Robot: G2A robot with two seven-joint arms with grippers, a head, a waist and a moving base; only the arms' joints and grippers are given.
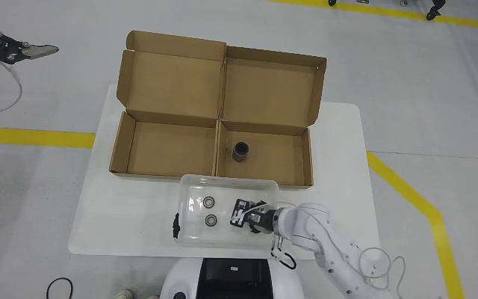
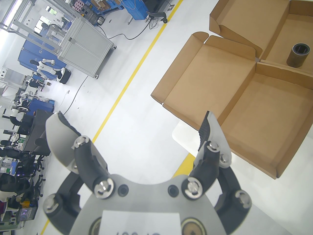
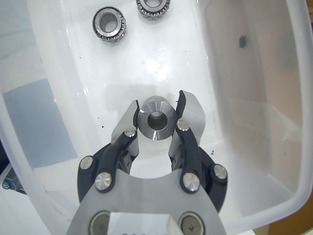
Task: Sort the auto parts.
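Top view: the right gripper (image 1: 248, 214) is seen down inside the bin (image 1: 224, 179) at the near edge of the table (image 1: 336, 149), with two bearings (image 1: 210, 211) lying well apart from it in the same bin. A bush (image 1: 240, 152) is noted standing in the right box (image 1: 280, 158); nothing is seen in the left box (image 1: 164, 149). A lift taken at a slant is judged likely to catch the bin wall and drag or tip the light bin. Left wrist view: the left gripper (image 2: 134, 116) is held off beyond the table corner, fingers spread wide and holding nothing. From there no steadying of the bin can be expected. The bush (image 2: 297, 56) is confirmed upright in its box. Right wrist view: the right gripper (image 3: 158, 100) is closed on a steel sleeve (image 3: 156, 121), one pad pressed to each side. Whether the sleeve is lifted off the bin floor cannot be told. The sleeve is smooth, round and chamfered, and it is held only by the finger ends; slippage or rotation under its own weight is considered the chief risk. One pad tip appears ragged, which may weaken the hold. If dropped, the sleeve could strike the bearings (image 3: 129, 13) or roll. Misplacement in the wrong box is also possible.
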